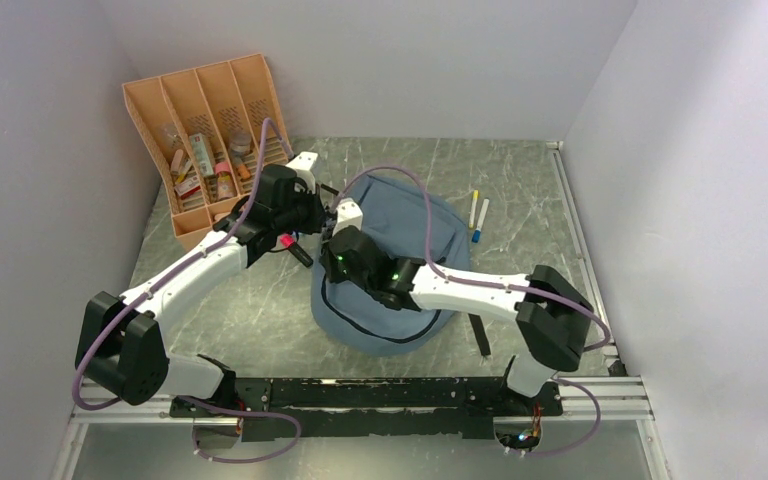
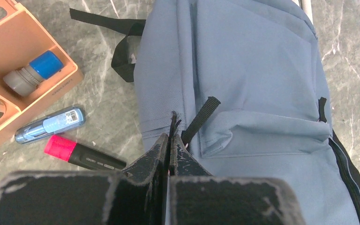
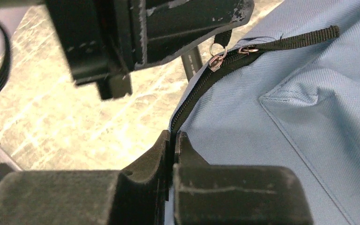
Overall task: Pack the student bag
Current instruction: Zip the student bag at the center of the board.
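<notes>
The student bag (image 1: 400,262), a grey-blue backpack, lies flat in the middle of the table. My left gripper (image 2: 171,137) is shut on a thin black zipper pull (image 2: 174,119) at the bag's left edge. A second black pull strap (image 2: 202,115) lies loose beside it. In the right wrist view two metal sliders (image 3: 215,60) sit together on the dark zipper (image 3: 194,93), just under the left gripper's fingers (image 3: 183,23). My right gripper (image 3: 174,137) is shut on the bag's zipper seam a little further along that zipper. In the top view both grippers (image 1: 320,225) meet at the bag's left side.
An orange slotted organiser (image 1: 210,130) with bottles stands at the back left. A pink-capped black highlighter (image 2: 82,155) and a blue pen (image 2: 50,124) lie on the table beside it. Two markers (image 1: 478,215) lie right of the bag. A black strap (image 2: 122,37) trails from the bag's top.
</notes>
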